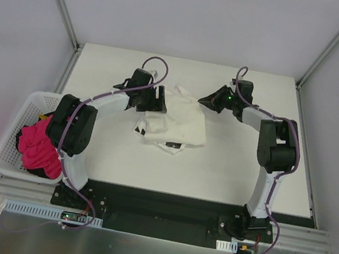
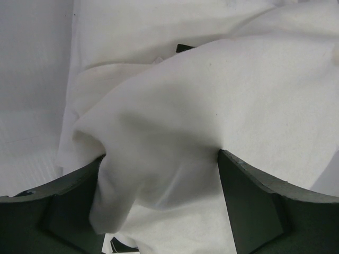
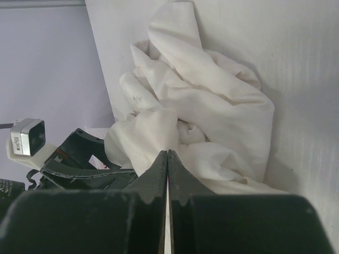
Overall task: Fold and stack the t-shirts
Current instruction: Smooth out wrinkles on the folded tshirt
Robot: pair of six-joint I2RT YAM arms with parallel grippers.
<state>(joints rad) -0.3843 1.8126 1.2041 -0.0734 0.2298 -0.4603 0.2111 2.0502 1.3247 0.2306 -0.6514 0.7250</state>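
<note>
Top external view gives us a white table with the t-shirts crumpled in one pale heap toward its far middle, between the tips of the two arms. At the table's left edge we see a white basket holding pink cloth. Our left gripper stands wide, a fold of the heap touching its left finger. Our right gripper is pressed closed, its tips at the heap's edge.

Cream-white t-shirts with small black marks are seen on the white table, pink cloth left of it.
</note>
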